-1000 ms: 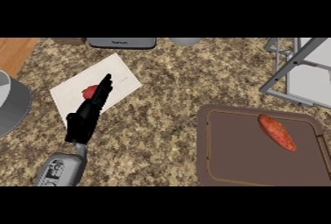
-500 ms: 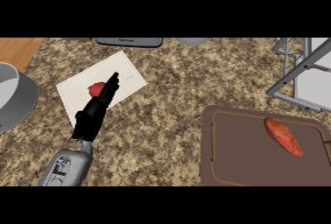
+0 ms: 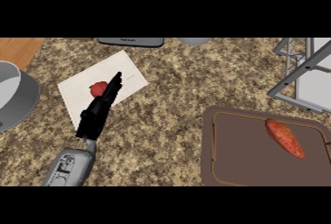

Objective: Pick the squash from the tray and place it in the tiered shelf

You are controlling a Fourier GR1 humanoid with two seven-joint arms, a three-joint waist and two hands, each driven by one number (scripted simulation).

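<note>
Far left: grey pot, partly cut off by the edge, on the speckled surface. Just right of it: white cutting board, lying askew, with a small red item on it, half hidden. Left hand over that board, seen edge-on, fingers straight and pressed together, holding nothing; well apart from the tray, so judged not part of the pick. Top edge: dark appliance and a pale round object, both cropped, too little shown to identify. Right of centre: dark brown tray, flat, lower right of view. Squash lying on the tray's right half, long axis slanted, orange-red, untouched; task judged not yet begun. Upper right: grey frame of the tiered shelf, just beyond the tray's far corner, placed close so the carry is short. Right hand not in view. Open path between squash and shelf; shelf's slanted frame bars judged the only likely obstruction on the way in.
</note>
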